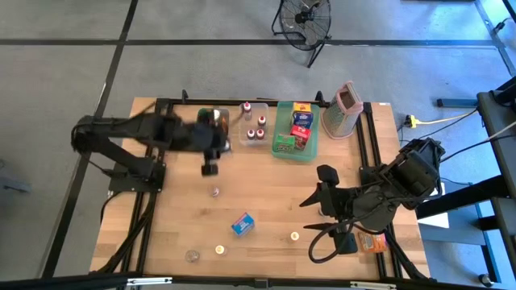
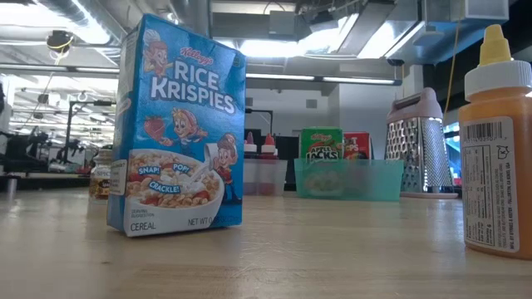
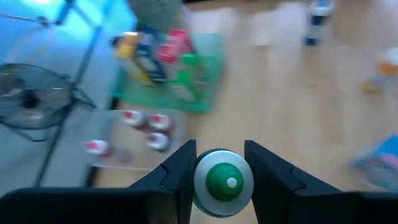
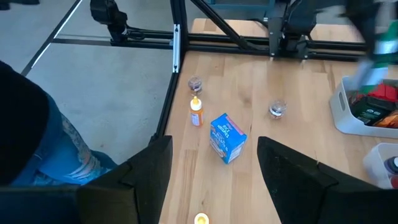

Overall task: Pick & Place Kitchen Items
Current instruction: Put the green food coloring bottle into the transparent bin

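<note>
My left gripper [image 1: 216, 138] hangs over the table's far left part, beside the clear bins, shut on a small green-capped bottle [image 3: 224, 182]. My right gripper [image 4: 214, 186] waits open above the table's near right part [image 1: 322, 197]. Loose on the wood are a blue Rice Krispies box [image 1: 243, 223] standing upright [image 2: 179, 124], small jars [image 1: 215, 192] [image 1: 192, 256], a small orange bottle [image 4: 196, 112] and a yellow-capped thing [image 1: 295, 236]. An orange packet [image 1: 371, 242] lies near the right arm. The low view shows no gripper. My left gripper has the green-capped bottle pinched between its two fingers [image 3: 180, 171], one on each side just below the cap [image 3: 231, 182]. The cap's top faces the wrist camera, so the fingers run along the bottle. The bottle's body is hidden under its cap.
A clear bin with red-capped bottles [image 1: 254, 129] and a green tray of food boxes [image 1: 284, 153] stand at the far edge, with the tall grater [image 1: 347, 109] to their right. A second clear bin [image 1: 216, 119] lies under the left arm. A person's jeans [image 4: 62, 149] show beyond the table edge.
</note>
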You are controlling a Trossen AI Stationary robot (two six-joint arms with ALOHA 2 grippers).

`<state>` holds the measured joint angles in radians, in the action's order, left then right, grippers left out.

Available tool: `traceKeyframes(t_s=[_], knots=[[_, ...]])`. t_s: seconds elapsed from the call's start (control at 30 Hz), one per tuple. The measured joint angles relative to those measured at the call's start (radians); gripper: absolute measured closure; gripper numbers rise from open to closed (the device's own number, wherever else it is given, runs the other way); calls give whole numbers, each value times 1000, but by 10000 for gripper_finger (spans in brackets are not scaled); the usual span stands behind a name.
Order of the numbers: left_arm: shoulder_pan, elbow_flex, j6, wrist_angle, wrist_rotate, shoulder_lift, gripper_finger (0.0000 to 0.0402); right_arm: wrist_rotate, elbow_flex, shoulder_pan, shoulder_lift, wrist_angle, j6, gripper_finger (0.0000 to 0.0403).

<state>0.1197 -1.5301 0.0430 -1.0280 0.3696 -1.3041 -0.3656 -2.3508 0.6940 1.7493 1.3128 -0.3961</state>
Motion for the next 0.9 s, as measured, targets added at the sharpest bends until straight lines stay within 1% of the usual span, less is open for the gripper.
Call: traceKeyframes(t_s=[0.1, 0.17, 0.3, 0.4, 0.47, 0.6, 0.67, 0.9], knots=[[-130, -12, -111, 31, -28, 0, 288, 0, 0, 0, 0, 0, 0, 165], [-225, -12, -178, 67, -84, -4, 288, -11, 0, 0, 0, -2, 0, 165], [-404, -12, -268, 156, -230, -40, 288, -93, 0, 0, 2, -13, 0, 164], [-510, -12, -311, 206, -299, -87, 288, -141, 0, 0, 6, -14, 19, 164], [-568, -12, -329, 206, -340, -127, 288, -160, 0, -2, 6, -16, 27, 164], [-645, -12, -334, 220, -420, -221, 288, -165, 0, -15, 6, -16, 27, 164], [-662, -12, -343, 240, -454, -265, 288, -165, 0, -21, 6, -16, 27, 164], [-666, -12, -386, 407, -459, -369, 288, -165, 0, -28, 6, -8, 27, 164]])
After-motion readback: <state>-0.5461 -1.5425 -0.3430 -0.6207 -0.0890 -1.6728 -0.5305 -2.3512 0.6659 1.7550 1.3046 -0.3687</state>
